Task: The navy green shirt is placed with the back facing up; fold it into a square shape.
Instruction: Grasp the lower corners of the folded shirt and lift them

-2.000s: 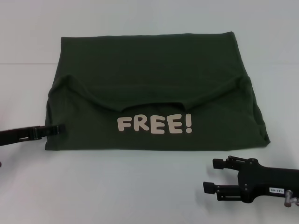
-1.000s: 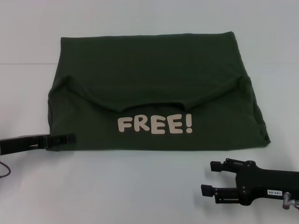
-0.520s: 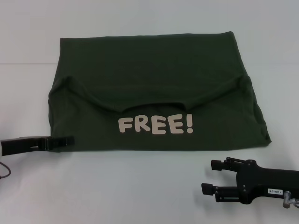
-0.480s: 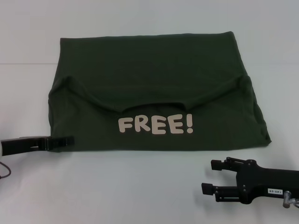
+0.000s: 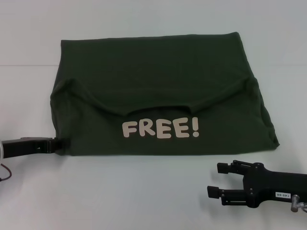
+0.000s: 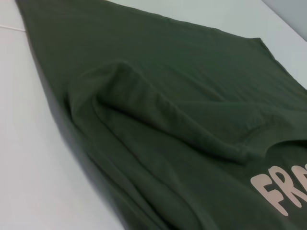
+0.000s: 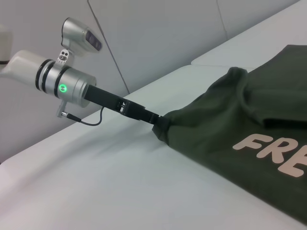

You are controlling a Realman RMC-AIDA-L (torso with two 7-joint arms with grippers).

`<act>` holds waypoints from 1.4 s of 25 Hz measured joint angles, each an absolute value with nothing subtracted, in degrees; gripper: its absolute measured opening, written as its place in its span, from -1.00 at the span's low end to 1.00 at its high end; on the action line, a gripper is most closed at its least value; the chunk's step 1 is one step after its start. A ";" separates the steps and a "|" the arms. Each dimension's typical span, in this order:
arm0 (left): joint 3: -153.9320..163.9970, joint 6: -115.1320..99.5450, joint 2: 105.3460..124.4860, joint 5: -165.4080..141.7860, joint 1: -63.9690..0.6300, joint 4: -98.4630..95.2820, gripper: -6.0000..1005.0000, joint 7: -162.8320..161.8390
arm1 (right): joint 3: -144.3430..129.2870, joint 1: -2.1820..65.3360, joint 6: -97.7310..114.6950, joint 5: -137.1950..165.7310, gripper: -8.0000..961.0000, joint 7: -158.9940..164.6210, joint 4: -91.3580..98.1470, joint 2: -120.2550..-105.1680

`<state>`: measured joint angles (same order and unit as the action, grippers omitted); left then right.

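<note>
The navy green shirt (image 5: 158, 81) lies partly folded on the white table, its sleeves and neckline turned over and pale "FREE!" lettering (image 5: 160, 129) facing up near the front edge. My left gripper (image 5: 60, 142) is at the shirt's near-left corner, closing on the fabric. In the right wrist view the left gripper (image 7: 159, 120) has its tip buried in a peaked bunch of the shirt (image 7: 259, 110). The left wrist view shows folds of the shirt (image 6: 168, 120). My right gripper (image 5: 214, 179) hovers open over bare table, in front of the shirt's near-right corner and apart from it.
The white table (image 5: 144, 191) runs bare along the front and on both sides of the shirt. A thin cable (image 5: 5, 172) hangs by the left arm. Grey wall panels (image 7: 158, 43) stand behind the table's left side.
My left gripper moved down the shirt's left edge to its near corner, reached over the cloth, then drew back left. The corner now bunches at its tip. The right arm barely shifted.
</note>
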<state>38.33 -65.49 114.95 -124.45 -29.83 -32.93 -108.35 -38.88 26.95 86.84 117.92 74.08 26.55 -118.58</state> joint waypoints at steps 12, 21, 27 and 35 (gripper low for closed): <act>38.32 -65.75 114.80 -124.55 -29.65 -32.95 -0.82 -108.07 | -35.03 27.32 89.58 117.78 0.88 84.75 28.74 -116.73; 38.32 -65.94 114.46 -124.55 -29.47 -32.72 -0.89 -108.34 | -32.11 27.86 92.74 118.37 0.87 114.99 41.24 -111.45; 38.32 -65.91 114.37 -124.58 -29.36 -32.80 -0.89 -108.33 | -32.80 32.10 91.29 125.54 0.87 135.86 44.50 -107.11; 38.23 -65.51 114.32 -124.64 -29.60 -32.92 -0.89 -108.25 | -33.29 40.82 88.01 141.72 0.87 145.09 44.59 -107.48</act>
